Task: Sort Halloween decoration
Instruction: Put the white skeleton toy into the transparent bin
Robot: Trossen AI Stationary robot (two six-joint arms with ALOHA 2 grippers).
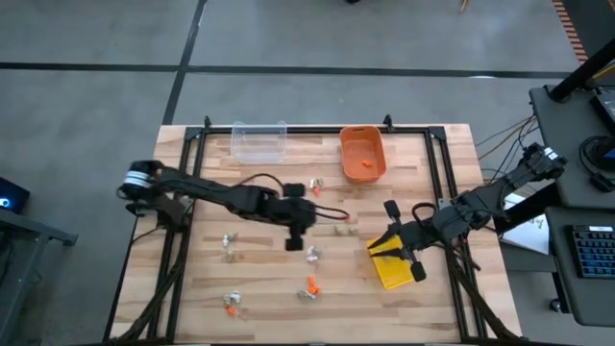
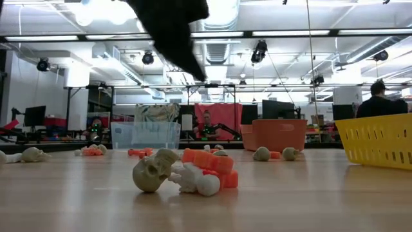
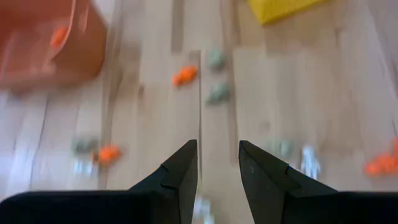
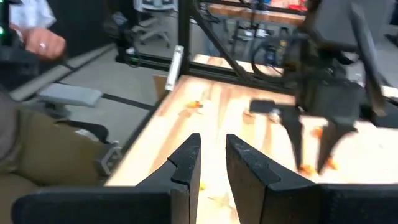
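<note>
Orange bin, upper ctr of high view: one orange trinket seen inside. Clear bin, to its left: contents can't be told. Yellow bin, lower right. Halloween decoration scattered on table, ctr to lower left. Left gripper, mid-frame: fingers parted, nothing held. Right gripper, by yellow bin: narrow gap, nothing gripped.
</note>
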